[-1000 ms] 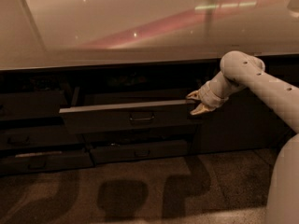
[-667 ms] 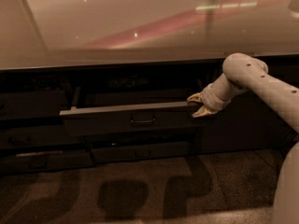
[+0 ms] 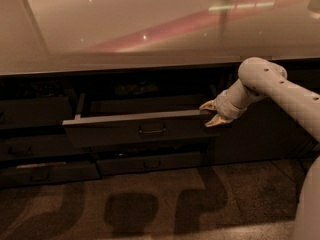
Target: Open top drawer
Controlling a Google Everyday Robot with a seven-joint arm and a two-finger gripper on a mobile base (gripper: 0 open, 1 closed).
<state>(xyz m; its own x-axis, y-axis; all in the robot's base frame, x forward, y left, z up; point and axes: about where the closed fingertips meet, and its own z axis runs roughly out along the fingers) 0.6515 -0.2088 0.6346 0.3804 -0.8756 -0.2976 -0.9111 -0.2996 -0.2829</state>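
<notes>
Camera view: I see the arm [image 3: 280,86] at right of frame.
Drawer [image 3: 125,127]: pulled partly out, centre.
Gripper [image 3: 212,114]: at its right end, fingers [image 3: 207,105] spread.

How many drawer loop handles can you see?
About 4: one centred on the open dark grey top drawer, one on the shallower drawer below it. Two others show faintly at left. The hand sits at the top drawer's right end.

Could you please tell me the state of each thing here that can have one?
Top drawer: pulled partly out.
Drawer below: shut.
End effector: at the right end of the top drawer's front.
</notes>
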